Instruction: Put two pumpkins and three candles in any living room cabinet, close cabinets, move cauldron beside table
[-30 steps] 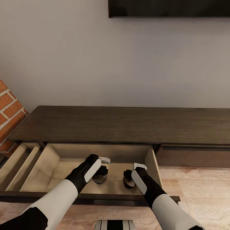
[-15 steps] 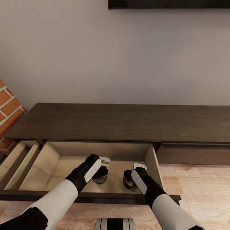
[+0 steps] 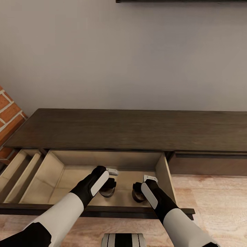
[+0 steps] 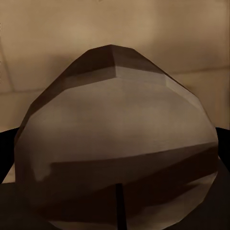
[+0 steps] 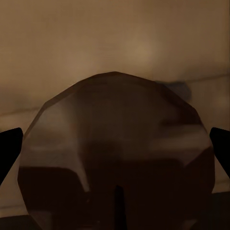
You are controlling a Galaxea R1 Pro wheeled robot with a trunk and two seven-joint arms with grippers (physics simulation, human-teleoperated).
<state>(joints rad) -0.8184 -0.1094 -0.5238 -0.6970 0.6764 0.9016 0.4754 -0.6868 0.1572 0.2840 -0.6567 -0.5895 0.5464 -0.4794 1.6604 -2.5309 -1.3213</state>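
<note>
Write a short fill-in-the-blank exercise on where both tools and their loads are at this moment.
Both tools reach down into the open ____ of the cabinet.
The left tool holds a ____.
The right tool also grips a candle, so ____ candles are in hand.
Left of the cabinet stands a ____ wall.

Missing words: drawer; candle; two; brick

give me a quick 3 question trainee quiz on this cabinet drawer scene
1. True or false: the wide drawer of the cabinet is pulled open.
2. What sits between each gripper's fingers: A a pumpkin, B a stubby candle, C the cauldron?
3. Fill in: left gripper and right gripper both hang over the drawer's ____.

Key: 1 true. 2 B, left candle, right candle. 3 floor.
</note>
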